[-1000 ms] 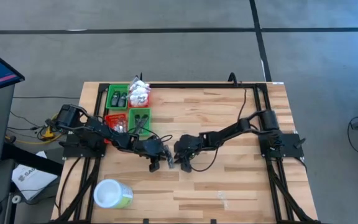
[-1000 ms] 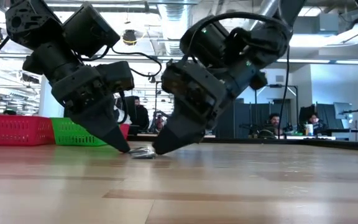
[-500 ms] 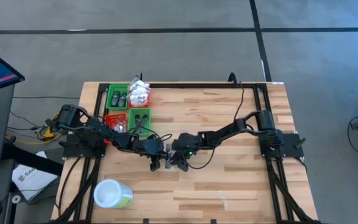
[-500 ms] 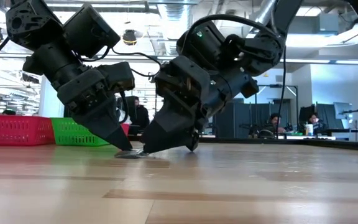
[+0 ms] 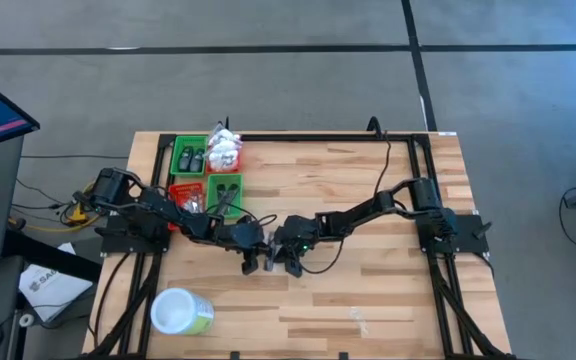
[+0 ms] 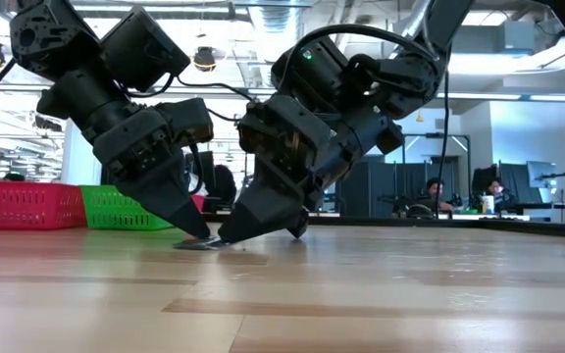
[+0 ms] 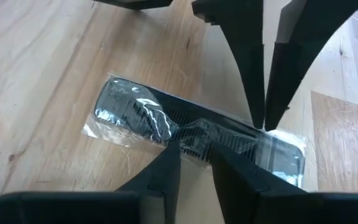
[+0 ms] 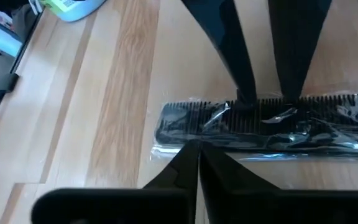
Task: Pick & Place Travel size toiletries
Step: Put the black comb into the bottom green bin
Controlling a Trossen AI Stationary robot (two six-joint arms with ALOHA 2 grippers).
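A wrapped black comb, sealed in clear crinkly plastic, is seen lying flat on the wooden table near its middle, between both grippers; it is touched from two sides. The left gripper is set at the comb's toothed edge, near its middle, its fingers a narrow way apart and pressed at the wrapper; a real hold on the comb cannot be confirmed. The right gripper is seen with its jaws brought together, tips at the packet's edge; whether any film is pinched between them cannot be told.

Other toiletries are noted in the green bins and the two red bins at the table's left rear; a white-lidded green tub stands near the front edge.

Risks judged: the flat packet may be slid across the wood rather than lifted, being thin and slippery; only wrapper may be caught, and torn; the two grippers, so close together, may be knocked against each other.
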